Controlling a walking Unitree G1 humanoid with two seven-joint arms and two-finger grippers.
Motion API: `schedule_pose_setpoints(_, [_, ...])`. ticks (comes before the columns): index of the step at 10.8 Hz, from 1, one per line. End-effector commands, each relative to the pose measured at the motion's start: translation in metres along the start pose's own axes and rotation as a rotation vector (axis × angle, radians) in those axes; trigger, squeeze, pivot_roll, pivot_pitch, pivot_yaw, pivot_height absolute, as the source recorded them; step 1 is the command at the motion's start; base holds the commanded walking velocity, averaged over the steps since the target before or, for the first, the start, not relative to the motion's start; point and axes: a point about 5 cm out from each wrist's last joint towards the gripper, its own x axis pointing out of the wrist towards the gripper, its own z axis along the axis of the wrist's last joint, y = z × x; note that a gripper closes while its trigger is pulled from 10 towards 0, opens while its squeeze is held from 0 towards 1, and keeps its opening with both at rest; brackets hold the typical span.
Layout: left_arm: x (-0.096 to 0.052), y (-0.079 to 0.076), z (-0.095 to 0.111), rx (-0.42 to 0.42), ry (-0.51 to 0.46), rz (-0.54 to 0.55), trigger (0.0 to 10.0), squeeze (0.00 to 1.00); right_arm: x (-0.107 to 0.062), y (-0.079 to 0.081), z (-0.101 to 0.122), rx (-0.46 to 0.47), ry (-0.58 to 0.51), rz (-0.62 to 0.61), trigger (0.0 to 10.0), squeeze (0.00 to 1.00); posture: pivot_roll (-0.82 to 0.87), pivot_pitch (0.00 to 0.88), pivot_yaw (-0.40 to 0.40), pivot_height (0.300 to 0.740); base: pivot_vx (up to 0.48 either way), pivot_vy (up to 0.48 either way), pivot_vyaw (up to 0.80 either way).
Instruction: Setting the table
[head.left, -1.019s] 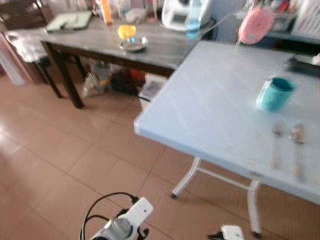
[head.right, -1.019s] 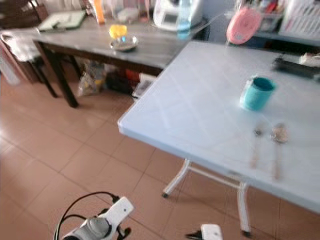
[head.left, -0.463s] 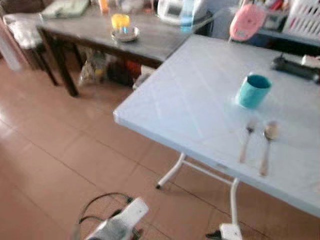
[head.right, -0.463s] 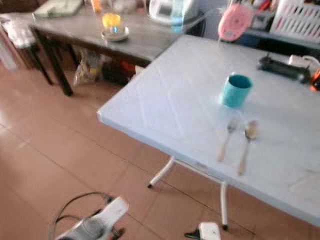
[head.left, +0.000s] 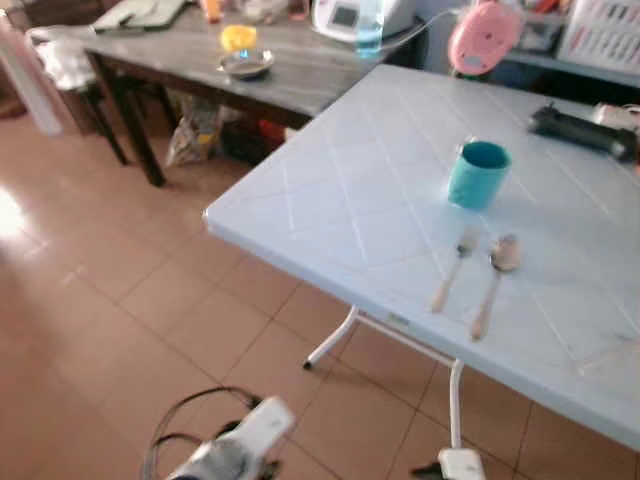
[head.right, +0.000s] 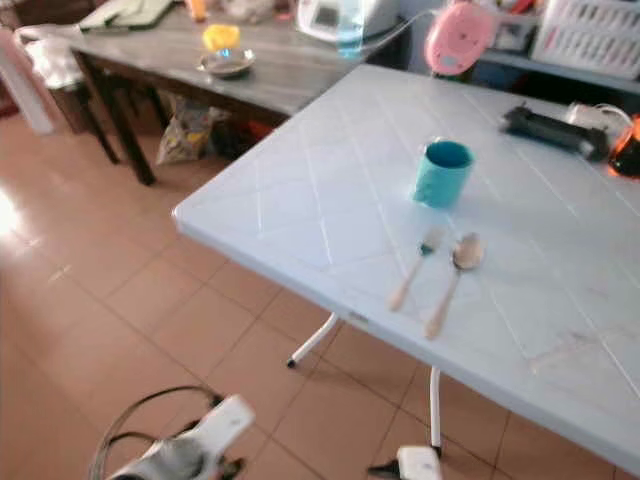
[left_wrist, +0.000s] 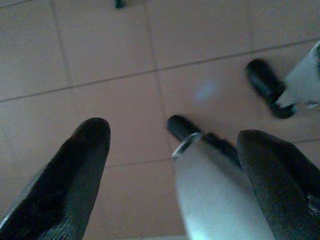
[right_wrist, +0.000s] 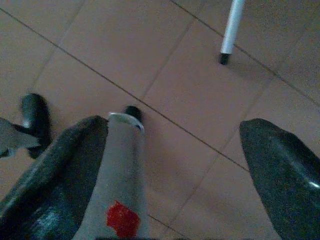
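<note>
Hanging low at my left side, my left pincer (left_wrist: 172, 165) points at the terracotta tiled floor (head.left: 90, 300) with its two black fingers (left_wrist: 75, 180) spread wide and nothing between them. Further left and back stands a dark grey wooden worktop (head.left: 290, 75) carrying a small round metal dish (head.left: 246, 66) with an orange cup (head.left: 238, 37) just behind it. Ahead of me is the pale blue plastic folding worktop (head.left: 340, 190) on white metal legs (head.left: 330, 345). On it a teal cylindrical mug (head.left: 478, 174) stands upright, well in from the near edge. Just in front of the mug lie a metal fork (head.left: 452, 270) and a metal spoon (head.left: 492, 283), side by side, close but apart, the fork on the left, heads towards the mug. A long black device (head.left: 580, 131) rests near the far edge, and a pink round object (head.left: 483, 38) sits beyond the far corner. My right pincer (right_wrist: 172, 165) also hangs over the tiles, released and holding nothing, near one white leg's black foot (right_wrist: 225, 58).
</note>
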Motion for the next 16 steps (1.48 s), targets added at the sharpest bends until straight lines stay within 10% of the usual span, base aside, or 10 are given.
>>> schedule_pose_setpoints(1, [0.0003, -0.0003, 0.0010, -0.004, 0.001, 0.005, 10.0, 0.00, -0.0025, 0.0035, -0.0128, 0.003, 0.051, 0.016, 10.0, 0.00, 0.04, 0.075, 0.025, 0.740, 0.000, 0.000, -0.79])
schedule_pose_setpoints(16, [0.0003, -0.0010, -0.0015, 0.024, 0.020, 0.010, 10.0, 0.00, -0.0025, 0.0040, -0.0125, -0.017, 0.049, 0.019, 10.0, 0.00, 0.04, 0.087, 0.021, 0.740, 0.000, 0.000, -0.58])
